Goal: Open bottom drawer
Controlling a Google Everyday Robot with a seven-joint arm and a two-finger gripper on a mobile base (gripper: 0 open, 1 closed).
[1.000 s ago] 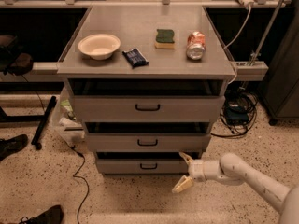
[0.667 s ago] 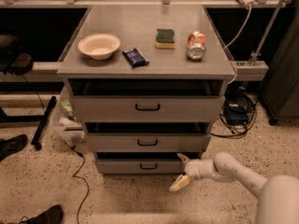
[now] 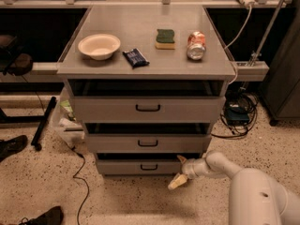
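The tool hangs low, below the worktop's front right corner, its two pale fingers spread wide and holding nothing: one tip is at the right end of the bottom drawer, the other slants down toward the floor. A rounded white arm reaches in from the right. The bottom drawer, flat grey metal with a small black U-shaped handle, is the lowest and narrowest front, with a dark gap above it. The speckled floor in front lies open, but for a thin cable at left. On the smooth grey worktop stand a cream bowl toward the left edge, a dark packet, a green sponge and a can toward the right edge.
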